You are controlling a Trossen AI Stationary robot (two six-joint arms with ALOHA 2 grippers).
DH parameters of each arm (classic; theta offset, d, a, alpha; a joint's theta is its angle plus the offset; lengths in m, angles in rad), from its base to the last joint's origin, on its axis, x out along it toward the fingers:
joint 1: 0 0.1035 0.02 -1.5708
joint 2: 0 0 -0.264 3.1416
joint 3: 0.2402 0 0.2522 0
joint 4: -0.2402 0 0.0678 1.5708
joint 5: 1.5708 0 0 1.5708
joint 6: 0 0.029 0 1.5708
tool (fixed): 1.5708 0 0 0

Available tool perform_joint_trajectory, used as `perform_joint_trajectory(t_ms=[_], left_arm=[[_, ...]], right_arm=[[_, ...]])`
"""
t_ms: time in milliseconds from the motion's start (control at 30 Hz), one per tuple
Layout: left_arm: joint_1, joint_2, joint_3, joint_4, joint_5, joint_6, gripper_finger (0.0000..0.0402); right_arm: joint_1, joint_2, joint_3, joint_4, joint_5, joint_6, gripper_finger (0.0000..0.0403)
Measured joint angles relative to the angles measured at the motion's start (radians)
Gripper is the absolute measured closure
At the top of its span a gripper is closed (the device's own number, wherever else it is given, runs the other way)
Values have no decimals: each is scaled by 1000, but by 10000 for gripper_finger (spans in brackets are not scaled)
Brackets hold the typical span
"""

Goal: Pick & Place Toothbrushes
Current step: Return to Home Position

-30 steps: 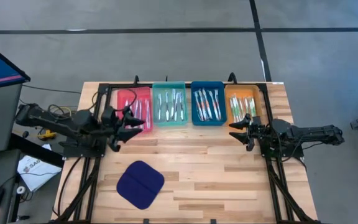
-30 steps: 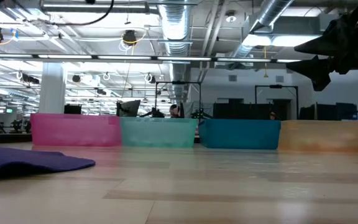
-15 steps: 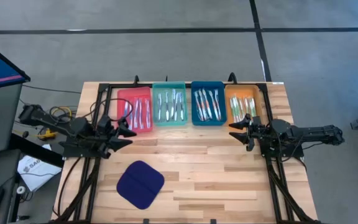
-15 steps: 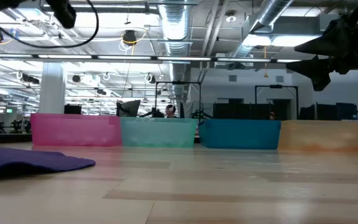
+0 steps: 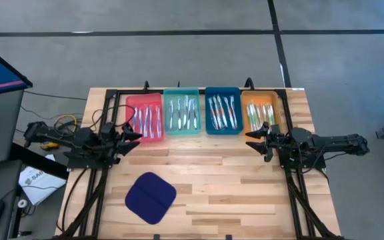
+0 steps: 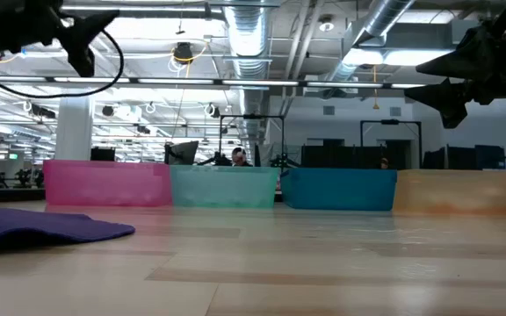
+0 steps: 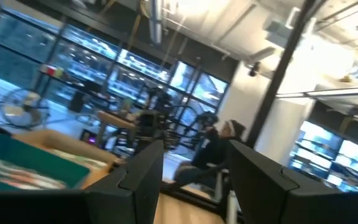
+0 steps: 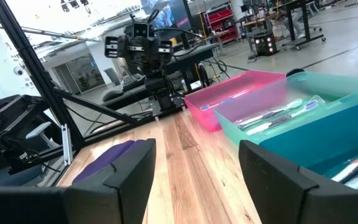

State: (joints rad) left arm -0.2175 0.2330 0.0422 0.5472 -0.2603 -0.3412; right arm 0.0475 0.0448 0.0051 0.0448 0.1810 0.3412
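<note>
High view shows the toothbrushes (image 5: 182, 115) all lying inside the four trays at the far side of the table (image 5: 232, 180). There are several in the red tray (image 5: 133, 101), several in the teal tray (image 5: 181, 91), several in the blue tray (image 5: 223, 89) and several in the orange tray (image 5: 259, 95). None shows on the bare wood in front of the trays, and none on the dark blue pad (image 5: 151, 197) near the front edge.

By that layout the sorting looks finished. I cannot check from here whether each brush sits in its intended tray.

The left gripper (image 5: 133, 136) hangs just in front of the red tray's near corner, above the table. Its wrist view shows the two fingers set apart with nothing between them.

The right gripper (image 5: 251, 141) sits just in front of the orange tray, its arm reaching in from the table's right edge. Its fingers are spread wide and empty too.

What seems left is only for the left arm to settle into its resting pose. With no brush held or loose, I judge little can go wrong beyond an arm brushing a tray wall.
</note>
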Motion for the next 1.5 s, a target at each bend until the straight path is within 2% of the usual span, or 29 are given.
perform_joint_trajectory(t_ms=[333, 500, 567, 767, 833, 1333, 1500], left_arm=[[171, -4, -35, -11, -1, -35, 229], [244, -4, -35, -81, 4, -29, 229], [258, -4, -35, -114, -1, 18, 229], [260, -4, -35, -125, -6, 310, 229], [252, -4, -35, -125, -7, 339, 229], [251, -4, -36, -283, 35, 243, 229], [251, -4, -36, -370, 110, 196, 229]], right_arm=[[0, 0, 0, 0, 0, 0, 178], [0, 0, 0, 0, 0, 0, 178], [0, 0, 0, 0, 0, 0, 178], [0, 0, 0, 0, 0, 0, 178], [0, 0, 0, 0, 0, 0, 178], [0, 0, 0, 0, 0, 0, 178], [0, 0, 0, 0, 0, 0, 178]])
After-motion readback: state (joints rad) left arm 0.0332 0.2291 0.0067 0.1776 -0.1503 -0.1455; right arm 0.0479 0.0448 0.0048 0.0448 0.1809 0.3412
